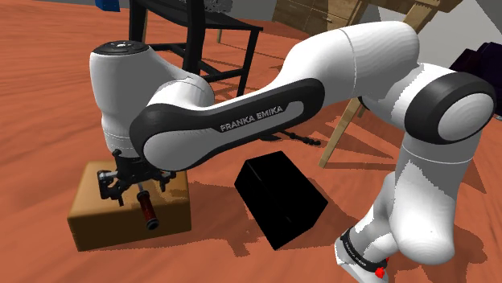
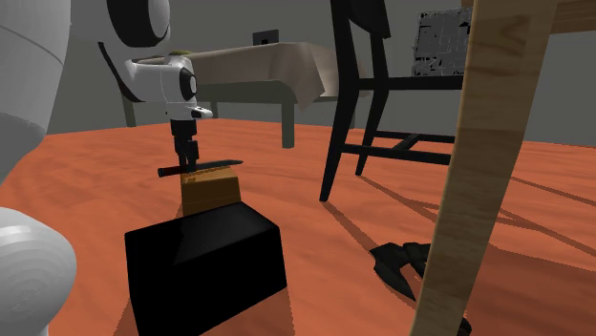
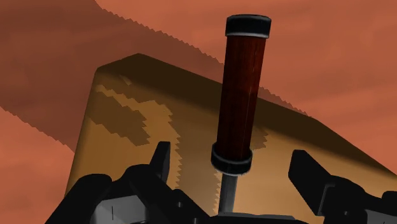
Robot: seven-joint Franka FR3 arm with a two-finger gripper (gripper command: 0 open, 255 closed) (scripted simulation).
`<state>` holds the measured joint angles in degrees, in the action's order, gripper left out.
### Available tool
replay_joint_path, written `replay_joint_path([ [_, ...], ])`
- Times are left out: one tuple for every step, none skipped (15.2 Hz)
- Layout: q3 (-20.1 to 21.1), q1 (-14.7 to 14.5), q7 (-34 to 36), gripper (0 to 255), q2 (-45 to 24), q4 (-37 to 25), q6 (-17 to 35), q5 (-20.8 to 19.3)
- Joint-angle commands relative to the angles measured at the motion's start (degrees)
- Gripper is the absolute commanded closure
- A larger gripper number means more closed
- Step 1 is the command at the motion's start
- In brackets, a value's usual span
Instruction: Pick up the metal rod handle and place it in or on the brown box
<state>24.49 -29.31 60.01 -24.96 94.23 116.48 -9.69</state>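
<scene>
I am holding my tool (image 3: 232, 156) open over the brown box (image 3: 121, 121), its jaws flanking but not touching the metal rod handle (image 3: 240, 95), which is lying on or just above the box top; I judge it stiff, light, prone to rolling, best pinched across its dark-red grip.

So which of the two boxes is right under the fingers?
The brown box: it sits beneath the fingers and the rod handle; the black box stands apart, to its right in the shoulder view.
</scene>
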Motion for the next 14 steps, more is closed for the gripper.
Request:
replay_joint_path([
  [0.0, 0.0, 0.0, 0, 0.0, 0.0, 0.0, 0.0],
  [0.0, 0.0, 0.0, 0, 0.0, 0.0, 0.0, 0.0],
  [0.16, 0.08, -0.22, 0, 0.64, -1.05, -1.64, 0.34],
  [0.31, 0.13, -0.42, 0, 1.21, -2.2, -3.3, 0.64],
  [0.44, 0.17, -0.6, 0, 1.72, -3.44, -5.0, 0.91],
  [0.53, 0.17, -0.74, 0, 2.06, -4.49, -6.36, 1.1],
  [0.53, 0.17, -0.74, 0, 2.06, -4.49, -6.36, 1.11],
  [0.53, 0.17, -0.74, 0, 2.07, -4.48, -6.36, 1.11],
  [0.53, 0.17, -0.74, 0, 2.06, -4.49, -6.36, 1.11],
  [0.53, 0.17, -0.74, 0, 2.06, -4.49, -6.36, 1.11],
  [0.53, 0.17, -0.74, 0, 2.06, -4.49, -6.36, 1.11],
  [0.53, 0.17, -0.74, 0, 2.06, -4.49, -6.36, 1.11],
  [0.53, 0.17, -0.74, 0, 2.06, -4.49, -6.36, 1.11],
  [0.53, 0.17, -0.74, 0, 2.06, -4.49, -6.36, 1.11],
])
